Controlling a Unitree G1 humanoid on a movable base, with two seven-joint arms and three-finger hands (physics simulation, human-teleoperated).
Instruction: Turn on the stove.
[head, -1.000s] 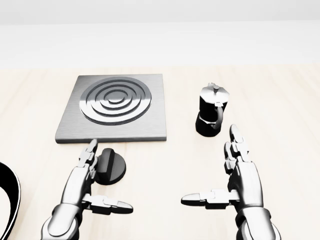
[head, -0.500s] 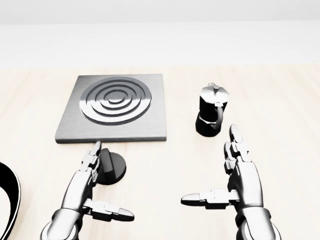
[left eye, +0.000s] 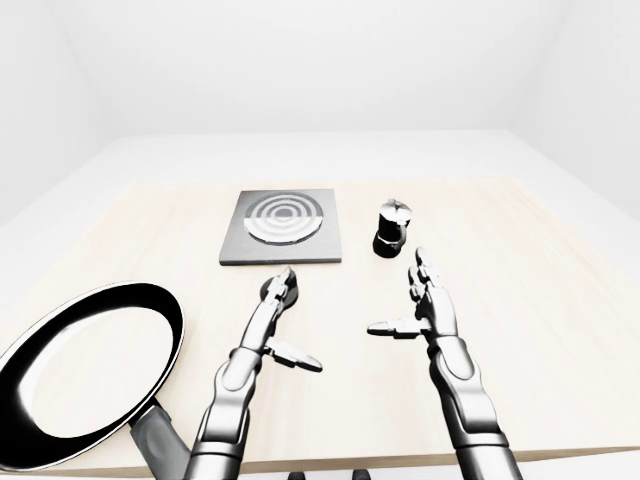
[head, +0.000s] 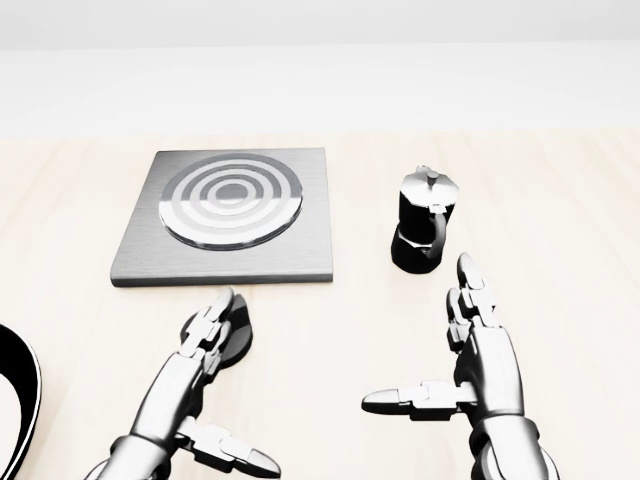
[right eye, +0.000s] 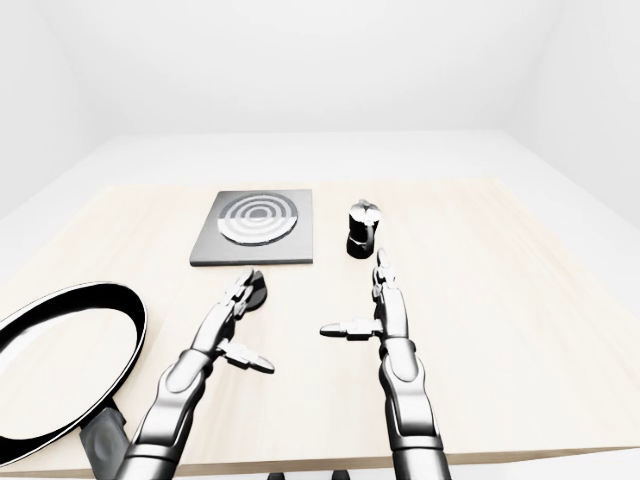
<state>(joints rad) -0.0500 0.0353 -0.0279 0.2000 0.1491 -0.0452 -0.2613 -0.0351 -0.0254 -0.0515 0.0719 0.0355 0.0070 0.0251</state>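
Note:
The stove is a grey square plate (head: 300, 255) with a ringed burner (head: 231, 209) whose rings look pale and bright. Its black round knob (head: 244, 333) lies on the table just below the plate in the head view. My left hand (head: 240, 383) is open, with its fingers (head: 212, 325) stretched flat over the knob and hiding most of it; the thumb points away to the right. My right hand (head: 416, 332) is open and empty, below a black moka pot (head: 424, 232) and apart from it.
A large black frying pan (left eye: 90, 370) with a pale rim lies at the lower left of the left-eye view, handle over the table's near edge. The wooden table (left eye: 560, 330) reaches to the bottom of that view.
My left hand has moved right and slightly back, from beside the knob to lying over it. The burner rings have turned from dark grey to pale. The right hand has not moved.

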